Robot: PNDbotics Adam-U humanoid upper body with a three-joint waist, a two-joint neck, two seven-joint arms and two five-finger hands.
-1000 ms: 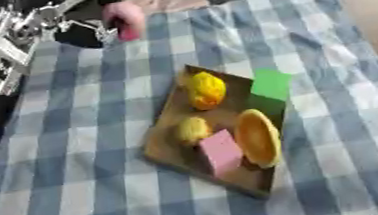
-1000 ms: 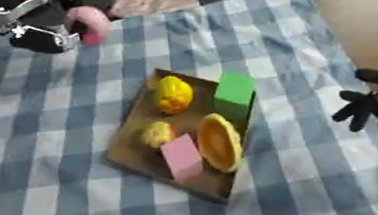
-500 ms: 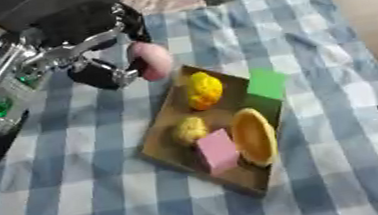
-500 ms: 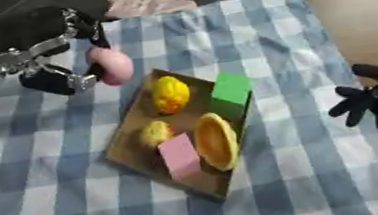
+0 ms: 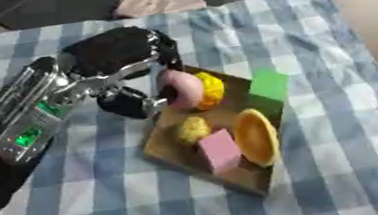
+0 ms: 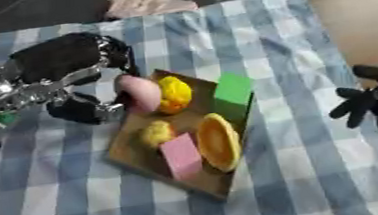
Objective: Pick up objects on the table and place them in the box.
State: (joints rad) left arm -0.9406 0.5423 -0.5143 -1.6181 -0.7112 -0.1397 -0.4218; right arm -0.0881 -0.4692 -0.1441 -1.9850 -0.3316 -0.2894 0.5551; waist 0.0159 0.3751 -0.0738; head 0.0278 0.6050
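Observation:
My left hand (image 5: 121,56) is shut on a pink rounded object (image 5: 180,89) and holds it over the left edge of the shallow brown box (image 5: 163,145). In the box lie a yellow-orange rounded piece (image 5: 209,90), a green block (image 5: 269,84), a small yellow lumpy piece (image 5: 193,129), a pink block (image 5: 220,150) and an orange oval piece (image 5: 256,136). My right hand (image 6: 377,102) hovers open at the right edge of the table, fingers spread, holding nothing.
A blue and white checked cloth (image 5: 338,154) covers the table. A crumpled pale pink cloth (image 5: 153,1) lies at the far edge. Bare tan tabletop (image 5: 373,24) shows at the right, beyond the cloth.
My left hand has carried the pink object from the far left of the table toward me and right, to the box's left edge. The right hand stays put.

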